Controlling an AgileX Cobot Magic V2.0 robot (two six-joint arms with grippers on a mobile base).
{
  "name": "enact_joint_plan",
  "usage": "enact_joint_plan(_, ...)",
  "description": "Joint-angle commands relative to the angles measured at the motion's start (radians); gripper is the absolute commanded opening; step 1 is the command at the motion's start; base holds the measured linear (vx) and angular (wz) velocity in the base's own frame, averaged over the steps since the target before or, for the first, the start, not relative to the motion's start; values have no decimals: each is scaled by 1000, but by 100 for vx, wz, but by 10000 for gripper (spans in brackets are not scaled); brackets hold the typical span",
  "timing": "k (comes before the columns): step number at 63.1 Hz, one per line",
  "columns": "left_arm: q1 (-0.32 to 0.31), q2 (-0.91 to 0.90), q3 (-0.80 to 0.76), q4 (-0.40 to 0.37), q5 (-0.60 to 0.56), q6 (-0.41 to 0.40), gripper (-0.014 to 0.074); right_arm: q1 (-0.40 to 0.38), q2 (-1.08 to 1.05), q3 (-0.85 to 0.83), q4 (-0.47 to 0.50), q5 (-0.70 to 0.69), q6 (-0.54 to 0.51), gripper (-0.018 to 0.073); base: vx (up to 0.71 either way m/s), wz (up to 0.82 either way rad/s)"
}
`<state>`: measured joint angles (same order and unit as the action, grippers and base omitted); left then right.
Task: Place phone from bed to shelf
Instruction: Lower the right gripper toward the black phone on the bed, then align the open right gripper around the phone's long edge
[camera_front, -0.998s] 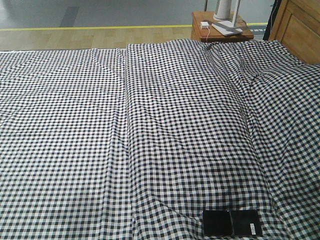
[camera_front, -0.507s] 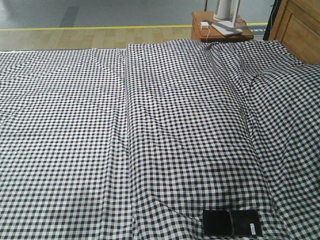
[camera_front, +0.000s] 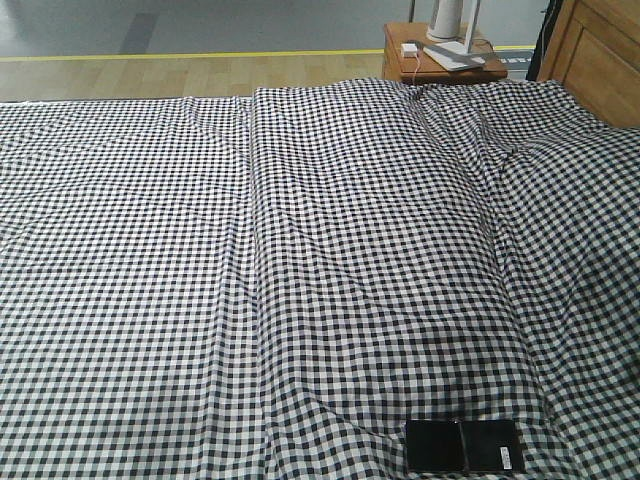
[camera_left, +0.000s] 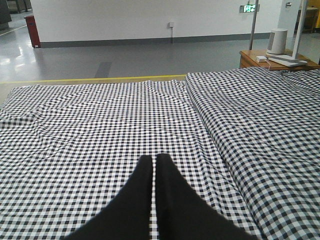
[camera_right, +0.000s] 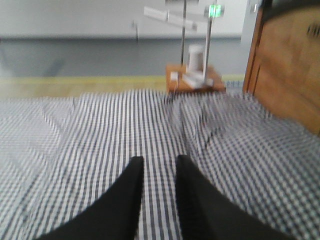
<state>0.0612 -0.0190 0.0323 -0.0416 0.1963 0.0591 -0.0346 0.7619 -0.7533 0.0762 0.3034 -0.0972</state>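
The bed (camera_front: 300, 250) fills nearly the whole front view, its black-and-white checked sheet creased in long folds running top to bottom. Beyond it, along the top of the frame, lies grey and light-wood floor (camera_front: 150, 70) crossed by a yellow line. A wooden headboard (camera_front: 600, 55) stands in the upper right corner, with a small brown nightstand (camera_front: 440, 65) just left of it. In the left wrist view, the left fingers (camera_left: 142, 185) hover over the sheet, pressed together with only a thin seam between them. The right wrist view is blurred; the right fingers (camera_right: 130, 190) seem to stand narrowly apart, holding nothing. The phone (camera_front: 463, 446) lies flat on the bed at the lower right edge of the front view.
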Motion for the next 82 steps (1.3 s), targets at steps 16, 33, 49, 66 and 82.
enact_joint_plan(16,0,-8,7,-9,-70,0,1,-5,138,-35,-11,28,-9,721,0,0)
enact_joint_plan(33,0,-8,7,-9,-70,0,1,-5,199,-47,-11,119,44,713,0,0)
enact_joint_plan(49,0,-8,7,-9,-70,0,1,-115,350,-210,-11,390,74,702,0,0)
enact_joint_plan(66,0,-8,7,-9,-70,0,1,-286,581,-346,-6,502,72,688,0,0)
enact_joint_plan(82,0,-8,7,-9,-70,0,1,-404,809,-357,79,487,-22,678,0,0)
